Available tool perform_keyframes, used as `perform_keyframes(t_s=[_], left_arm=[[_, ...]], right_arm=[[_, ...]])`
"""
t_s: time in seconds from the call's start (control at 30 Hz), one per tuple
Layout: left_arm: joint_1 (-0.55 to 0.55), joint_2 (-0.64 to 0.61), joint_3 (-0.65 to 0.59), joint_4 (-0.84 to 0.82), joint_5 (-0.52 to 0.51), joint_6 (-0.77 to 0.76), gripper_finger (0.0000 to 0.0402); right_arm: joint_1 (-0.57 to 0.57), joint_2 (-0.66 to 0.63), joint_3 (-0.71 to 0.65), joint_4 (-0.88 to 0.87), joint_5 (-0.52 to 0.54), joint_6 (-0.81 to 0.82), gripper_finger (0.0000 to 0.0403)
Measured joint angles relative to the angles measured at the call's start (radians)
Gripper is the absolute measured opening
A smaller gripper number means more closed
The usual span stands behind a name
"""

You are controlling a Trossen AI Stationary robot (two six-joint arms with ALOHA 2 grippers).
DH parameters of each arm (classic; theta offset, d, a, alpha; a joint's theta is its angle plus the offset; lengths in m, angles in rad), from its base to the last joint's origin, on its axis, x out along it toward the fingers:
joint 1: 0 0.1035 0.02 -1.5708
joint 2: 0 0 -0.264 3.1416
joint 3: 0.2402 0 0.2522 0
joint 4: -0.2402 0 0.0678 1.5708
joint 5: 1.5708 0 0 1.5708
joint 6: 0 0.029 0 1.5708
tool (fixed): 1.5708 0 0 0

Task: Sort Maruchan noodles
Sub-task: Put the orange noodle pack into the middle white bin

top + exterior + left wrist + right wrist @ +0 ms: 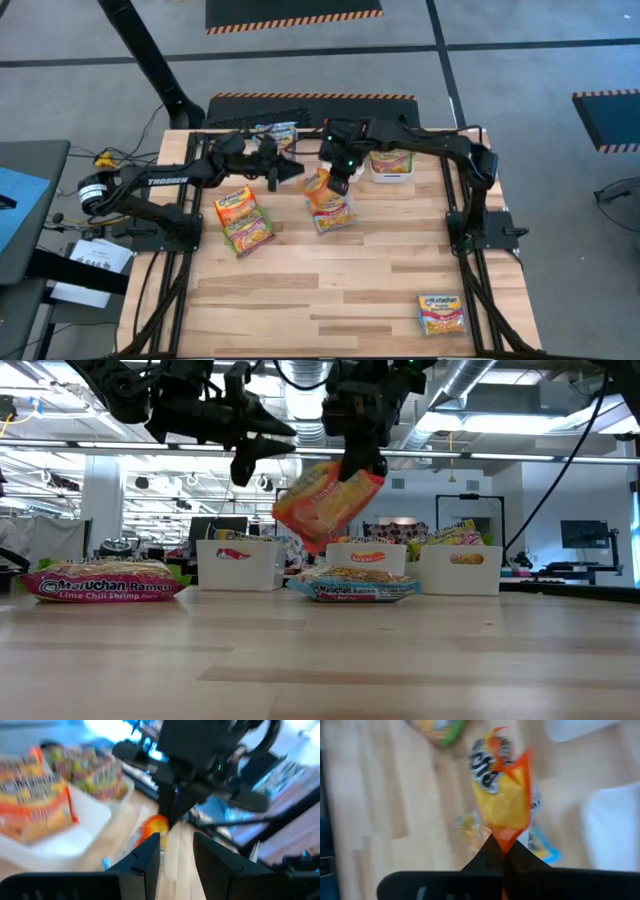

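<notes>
Fingers of the left gripper [176, 854] are held spread, raised beside the right arm. Fingers of the right gripper [501, 854] are pinched on the edge of an orange flat plastic noodle packet [325, 502], held tilted above a blue-edged packet [353, 588] on the wooden surface [350, 270].

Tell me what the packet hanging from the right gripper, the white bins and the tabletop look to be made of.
Orange packet in the right gripper: thin glossy plastic film, apparently; it hangs crumpled from a pinched edge.
White bins: likely rigid plastic, with smooth, opaque, straight walls.
Table: light wood planks, with visible grain and seams and a smooth finish.
</notes>
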Motion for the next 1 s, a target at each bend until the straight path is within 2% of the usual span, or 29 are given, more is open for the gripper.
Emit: perform_keyframes(t_s=[0.13,0.23,0.57,0.67,0.8,1.0], left_arm=[[0.047,0.0,0.0,0.138,0.007,-0.043,0.0106],[0.075,0.0,0.0,0.209,0.012,-0.055,0.0107],[0.106,-0.001,0.001,0.227,0.018,-0.112,0.0107],[0.106,-0.001,0.001,0.226,0.018,-0.088,0.0107],[0.106,-0.001,0.001,0.226,0.018,-0.047,0.0107],[0.108,-0.001,0.001,0.226,0.005,0.025,0.0107]], right_arm=[[-0.04,-0.026,0.025,-0.063,0.084,-0.054,0.0004],[-0.083,-0.061,0.026,-0.05,0.091,-0.059,0.0004],[-0.248,-0.201,0.01,0.086,0.228,-0.047,0.0004],[-0.302,-0.244,-0.054,0.168,0.247,-0.001,0.0004],[-0.346,-0.293,-0.205,0.3,0.249,0.079,0.0005],[-0.331,-0.344,-0.414,0.514,0.225,0.191,0.0005]])
